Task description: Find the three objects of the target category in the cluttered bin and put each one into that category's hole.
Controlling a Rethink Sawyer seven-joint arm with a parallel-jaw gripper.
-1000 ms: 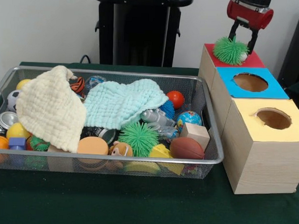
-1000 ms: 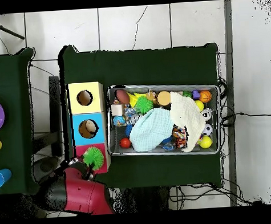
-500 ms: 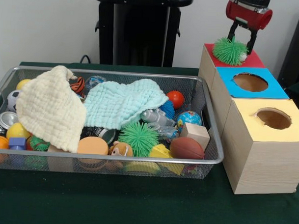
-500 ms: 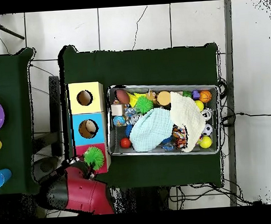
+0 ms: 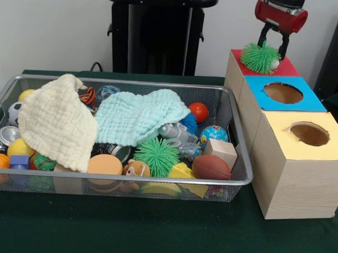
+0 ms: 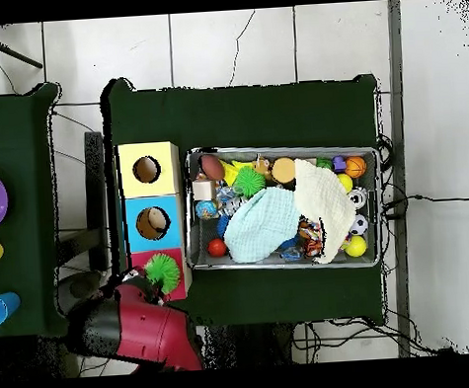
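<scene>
A green spiky ball (image 5: 260,57) sits on the red-topped box (image 5: 287,68), covering its hole, at the far end of a row of three wooden boxes. The robot's hand (image 5: 273,49) hangs directly over it, its two black fingers (image 5: 283,46) spread wide on either side of the ball and gripping nothing; from overhead the red arm (image 6: 138,331) reaches in from 7 o'clock toward the same ball (image 6: 162,271). Next in the row is the blue-topped box (image 5: 283,93), then the yellow-topped box (image 5: 308,134), each with its round hole open. At 9 o'clock of the boxes stands the wire mesh bin (image 5: 230,181) on the green-covered desk (image 5: 154,231). A second green spiky ball (image 5: 157,155) lies near the bin's front, and a third (image 5: 44,162) is partly tucked under a cream cloth (image 5: 55,122) at the left end. A pale mint cloth (image 5: 140,116) drapes the middle, with a red ball (image 5: 198,111), a globe ball (image 5: 214,133), a wooden block (image 5: 220,151) and a small brown football (image 5: 211,167) toward the right end.
</scene>
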